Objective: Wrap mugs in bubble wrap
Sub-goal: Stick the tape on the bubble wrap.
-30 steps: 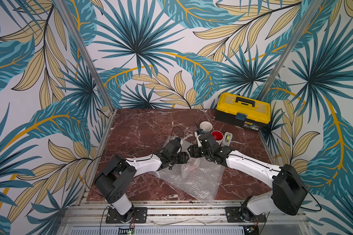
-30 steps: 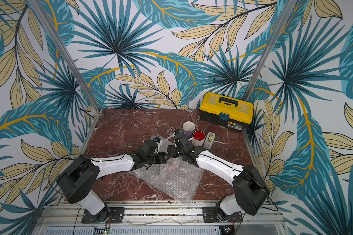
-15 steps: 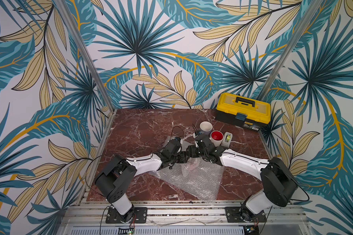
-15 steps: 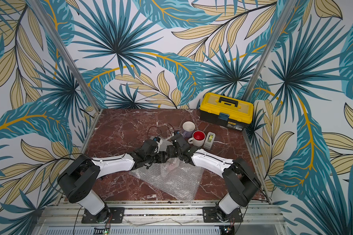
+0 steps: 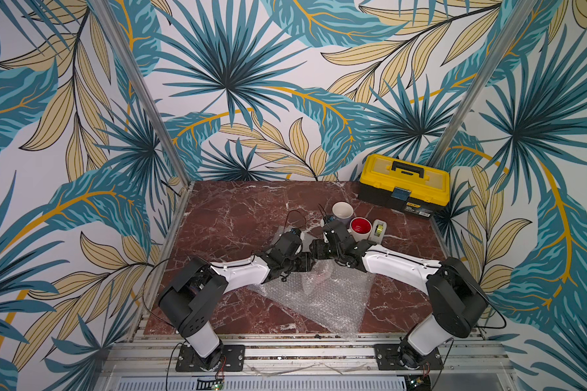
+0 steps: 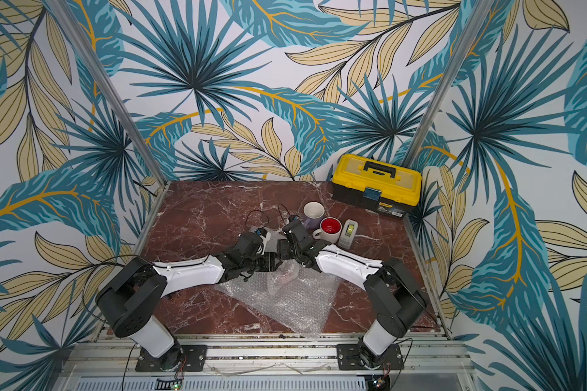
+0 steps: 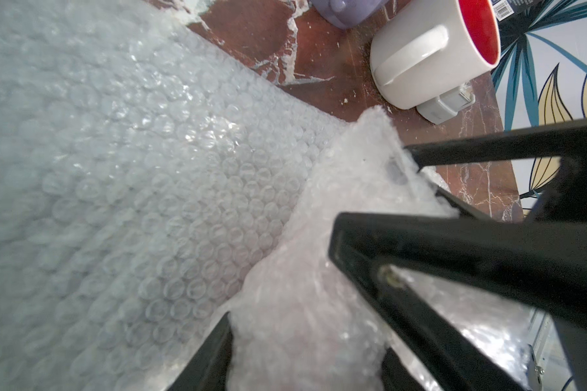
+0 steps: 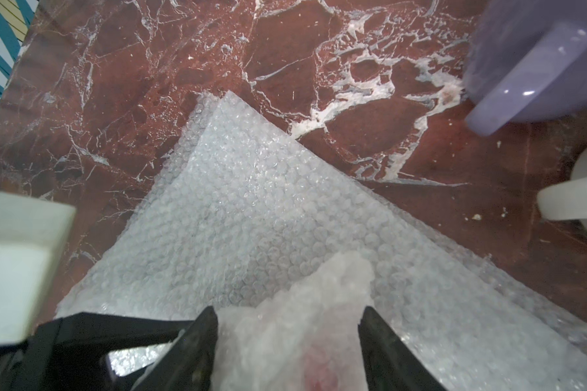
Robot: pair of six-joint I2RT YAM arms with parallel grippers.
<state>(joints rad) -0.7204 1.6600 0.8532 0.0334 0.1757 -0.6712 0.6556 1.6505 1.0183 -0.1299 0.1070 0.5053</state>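
The bubble wrap point(image 5: 322, 298) point(image 6: 285, 298) lies flat in the middle of the table. On its far part a crumpled bundle point(image 5: 321, 273) point(image 8: 302, 298) of wrap shows red through the plastic, so the red mug is inside. My left gripper point(image 7: 307, 331) point(image 5: 310, 266) is shut on this bundle. My right gripper point(image 8: 288, 315) point(image 5: 314, 251) reaches for it from the opposite side, jaws still part open. The lavender mug point(image 5: 342, 211) point(image 8: 536, 61) and the white mug with red inside point(image 5: 360, 228) point(image 7: 431, 57) stand upright beyond the wrap.
A grey tape dispenser point(image 5: 379, 230) point(image 6: 349, 232) stands right of the white mug. A yellow toolbox point(image 5: 404, 184) sits at the back right corner. Both arms reach in low from the front rail and meet over the wrap.
The right arm has drawn a little to the left toward the left gripper, and its jaws have narrowed slightly. The left arm has held still.
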